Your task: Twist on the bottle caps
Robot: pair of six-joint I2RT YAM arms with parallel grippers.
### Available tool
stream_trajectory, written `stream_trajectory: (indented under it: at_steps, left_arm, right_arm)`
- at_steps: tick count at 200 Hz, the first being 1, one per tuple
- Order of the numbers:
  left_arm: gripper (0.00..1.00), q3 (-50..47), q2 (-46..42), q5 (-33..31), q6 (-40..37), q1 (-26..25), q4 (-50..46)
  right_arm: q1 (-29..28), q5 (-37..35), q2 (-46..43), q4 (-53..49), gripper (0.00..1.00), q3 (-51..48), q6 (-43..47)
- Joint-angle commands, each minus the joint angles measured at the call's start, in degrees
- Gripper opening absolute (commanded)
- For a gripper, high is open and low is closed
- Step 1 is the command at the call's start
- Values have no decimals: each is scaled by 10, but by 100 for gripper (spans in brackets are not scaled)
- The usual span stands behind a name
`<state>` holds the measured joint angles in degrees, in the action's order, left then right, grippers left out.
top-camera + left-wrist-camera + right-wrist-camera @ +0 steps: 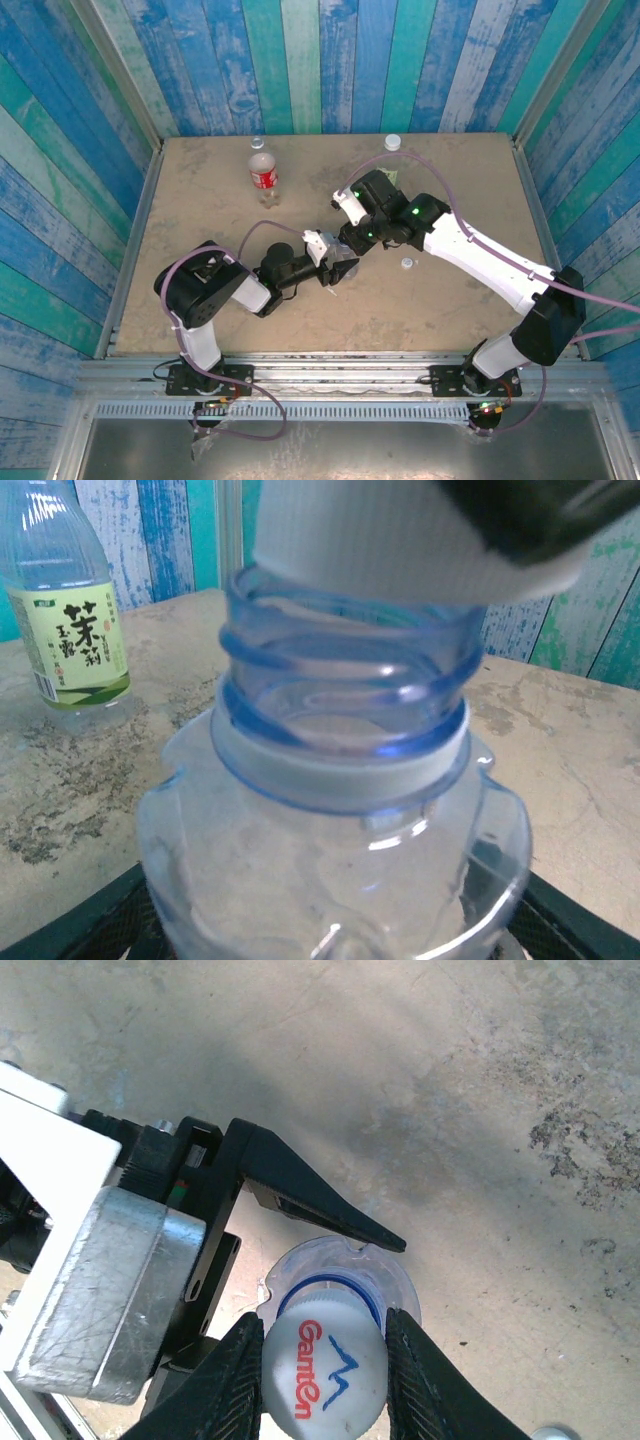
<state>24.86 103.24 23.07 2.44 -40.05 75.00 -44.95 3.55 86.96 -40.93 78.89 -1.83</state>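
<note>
— Entry one, right gripper (325,1328)?
— Fingers clenched on a white cap (325,1380), red and blue lettering on top. The cap sits between the pads, directly over the neck of the bluish bottle (330,870).
— Cap seating?
— At the mouth only, slightly tilted. The thread rings below it are all bare.
— Entry two, left gripper (337,268)?
— One finger on each side of the bottle body, below the shoulder. Whether they press on it, I cannot tell.
— Step in hand?
— By my reading, starting the cap on this bottle; not yet threaded.
— Next move calls for?
— Likely levelling the cap, bearing down, then turning it, with the bottle held firm against the twist.
— Other stock?
— One green-yellow-labelled bottle (70,610) well beyond the left fingers. One loose cap (407,263) on the table (200,190), off to the side of the right fingers.
</note>
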Motion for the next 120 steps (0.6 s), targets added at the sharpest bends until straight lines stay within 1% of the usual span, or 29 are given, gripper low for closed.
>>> stream_trajectory:
  at_steps: [1, 15, 30, 50, 102, 120]
  left_arm:
    - [72, -12, 21, 4, 3, 3, 40]
    - [73, -16, 23, 1, 5, 3, 54]
    - [71, -15, 28, 4, 6, 2, 60]
    - [64, -13, 37, 5, 11, 2, 73]
    - [52, -16, 46, 9, 13, 3, 88]
    - [51, -16, 46, 10, 9, 2, 82]
  right_arm:
    - [-3, -6, -4, -10, 31, -10, -1]
    - [-4, -7, -4, -10, 31, -9, -1]
    - [-3, -7, -5, -10, 31, -9, -1]
    - [-4, -10, -4, -10, 31, -9, -3]
    - [-4, -5, -6, -13, 31, -1, -4]
    - [-5, -3, -6, -17, 31, 4, -3]
